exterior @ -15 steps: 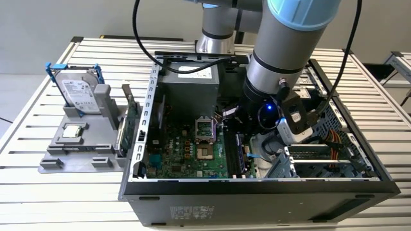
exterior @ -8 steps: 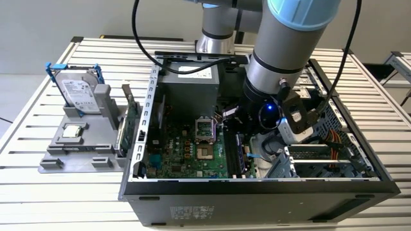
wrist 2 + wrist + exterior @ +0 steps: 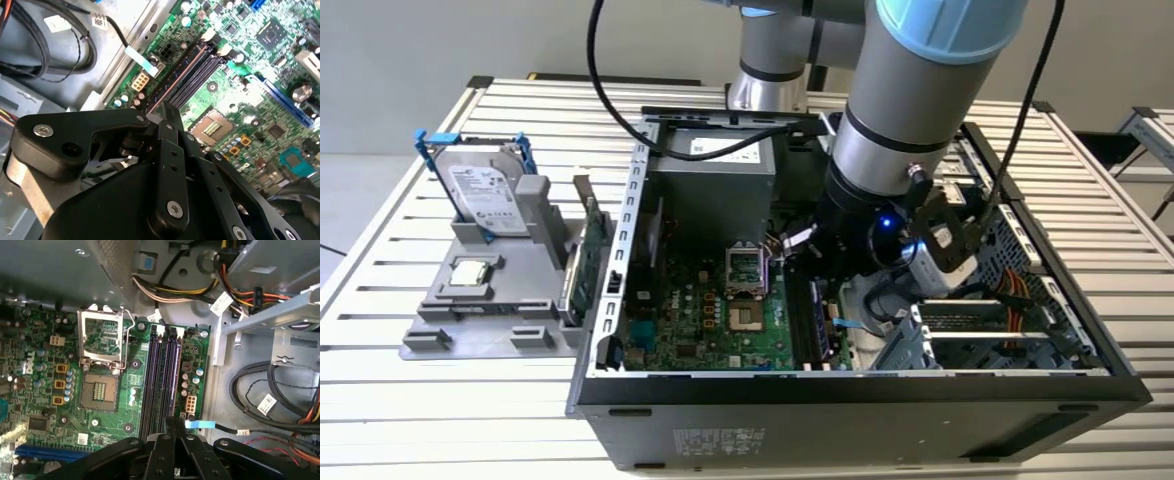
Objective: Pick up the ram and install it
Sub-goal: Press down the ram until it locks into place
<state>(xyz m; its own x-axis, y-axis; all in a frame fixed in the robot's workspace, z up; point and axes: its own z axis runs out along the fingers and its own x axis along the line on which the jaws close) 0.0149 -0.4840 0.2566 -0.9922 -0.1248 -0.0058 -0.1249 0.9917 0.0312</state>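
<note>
Clearly your end effector (image 3: 172,427), fingers pressed together, hovers over the slots (image 3: 160,380); misalignment risks jamming the ram (image 3: 176,375).

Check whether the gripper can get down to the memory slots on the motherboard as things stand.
Probably yes. The gripper hangs inside the open case just over the memory slots, with nothing between them; the cables lie off to one side.

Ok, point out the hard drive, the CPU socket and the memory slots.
hard drive (image 3: 487,198): exterior view, its silver face.
CPU socket (image 3: 100,390): first wrist view, its pin field.
memory slots (image 3: 161,375): first wrist view, mid-length.
</note>
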